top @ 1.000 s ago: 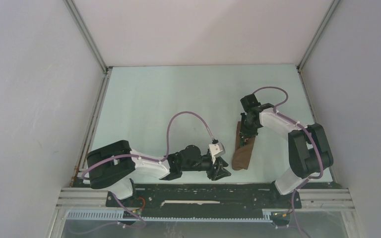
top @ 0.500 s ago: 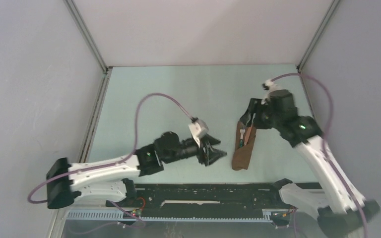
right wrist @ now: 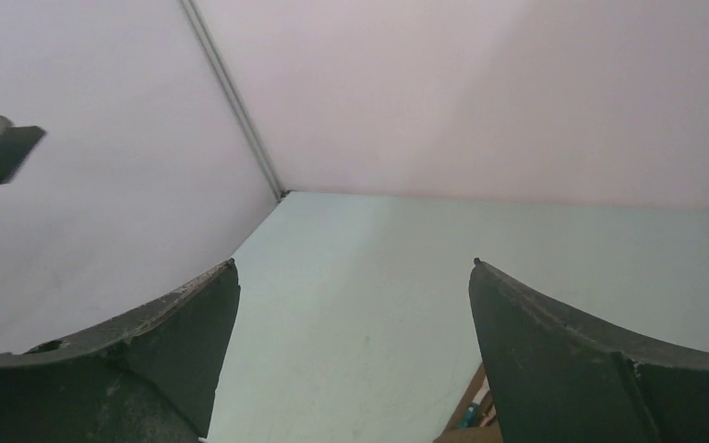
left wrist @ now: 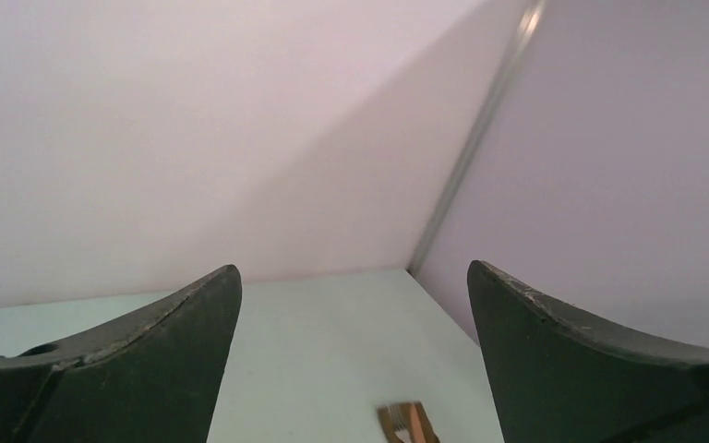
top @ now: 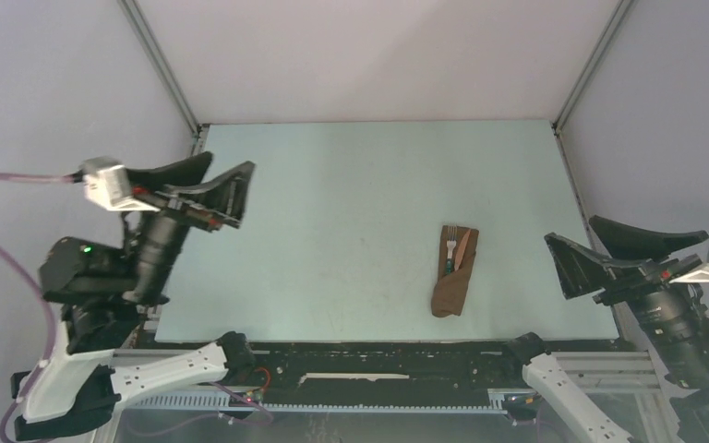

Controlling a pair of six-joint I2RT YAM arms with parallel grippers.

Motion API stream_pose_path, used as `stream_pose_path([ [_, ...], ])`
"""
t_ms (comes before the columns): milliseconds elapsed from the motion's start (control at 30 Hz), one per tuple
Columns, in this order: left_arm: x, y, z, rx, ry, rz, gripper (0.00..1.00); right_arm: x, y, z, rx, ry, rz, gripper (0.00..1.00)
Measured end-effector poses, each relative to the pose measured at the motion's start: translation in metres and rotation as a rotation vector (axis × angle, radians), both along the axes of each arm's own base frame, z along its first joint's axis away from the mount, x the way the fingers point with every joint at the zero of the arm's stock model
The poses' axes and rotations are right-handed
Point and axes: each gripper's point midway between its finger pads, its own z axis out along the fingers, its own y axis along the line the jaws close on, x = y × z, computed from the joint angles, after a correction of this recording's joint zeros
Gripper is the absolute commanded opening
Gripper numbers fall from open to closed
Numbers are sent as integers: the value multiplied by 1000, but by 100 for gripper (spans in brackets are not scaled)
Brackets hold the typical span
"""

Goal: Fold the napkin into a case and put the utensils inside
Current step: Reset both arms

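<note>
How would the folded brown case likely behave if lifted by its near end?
The case is soft cloth with a rumpled near end, so it would probably sag and perhaps unfold. The fork and knife poke from its open far end, so they would likely slide out. Pushed, it would probably slide on the smooth table.
</note>
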Motion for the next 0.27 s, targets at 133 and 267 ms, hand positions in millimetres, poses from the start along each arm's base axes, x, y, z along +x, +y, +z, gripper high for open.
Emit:
stream_pose_path([
  [133, -7, 44, 10, -32, -24, 102, 100, -1, -10, -6, -23, 11, -49, 100],
  [267, -7, 65, 4, -10, -12, 177, 100, 2, -17, -16, -39, 33, -90, 99],
])
